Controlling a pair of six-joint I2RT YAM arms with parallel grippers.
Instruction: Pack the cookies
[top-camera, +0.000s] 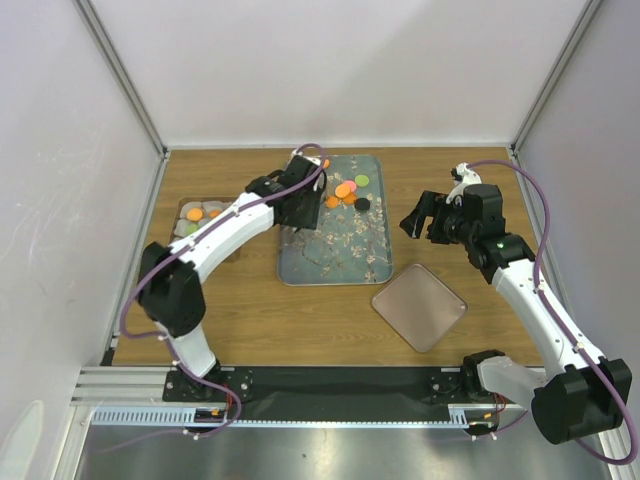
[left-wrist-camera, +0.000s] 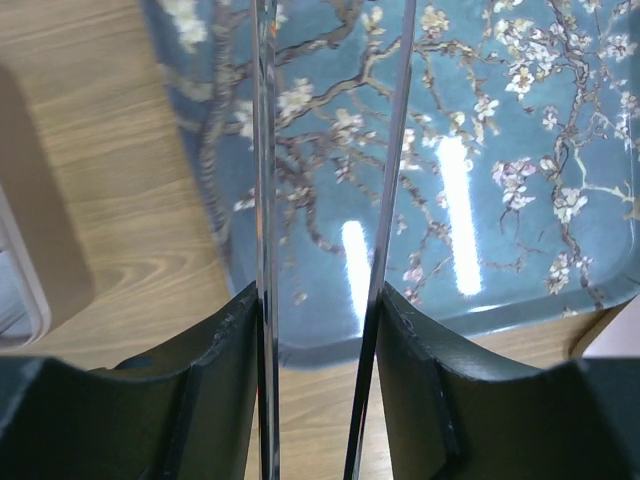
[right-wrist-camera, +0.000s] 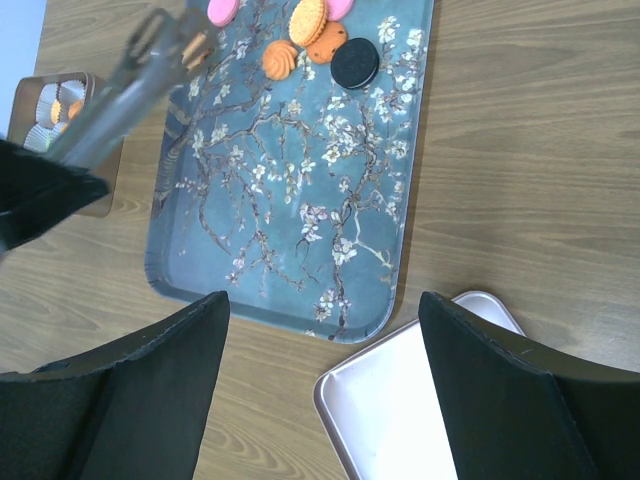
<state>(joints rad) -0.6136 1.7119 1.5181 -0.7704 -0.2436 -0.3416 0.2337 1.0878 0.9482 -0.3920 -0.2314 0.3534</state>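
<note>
Several cookies lie at the far end of the floral tray (top-camera: 330, 255): orange ones (top-camera: 344, 190), a green one (top-camera: 362, 180) and a black one (top-camera: 362, 204). The right wrist view shows them as orange (right-wrist-camera: 308, 18), pink (right-wrist-camera: 221, 10) and black (right-wrist-camera: 354, 62). My left gripper (top-camera: 297, 197) holds metal tongs (left-wrist-camera: 265, 150) that reach over the tray's far left corner. A small orange piece (top-camera: 326, 163) shows at the tong tips (right-wrist-camera: 193, 45). My right gripper (top-camera: 424, 222) is open and empty, right of the tray and above the table.
A brown box (top-camera: 200, 218) holding several cookies stands left of the tray; it also shows in the right wrist view (right-wrist-camera: 52, 108). A pinkish square lid (top-camera: 420, 305) lies right of the tray's near corner. White walls enclose the table.
</note>
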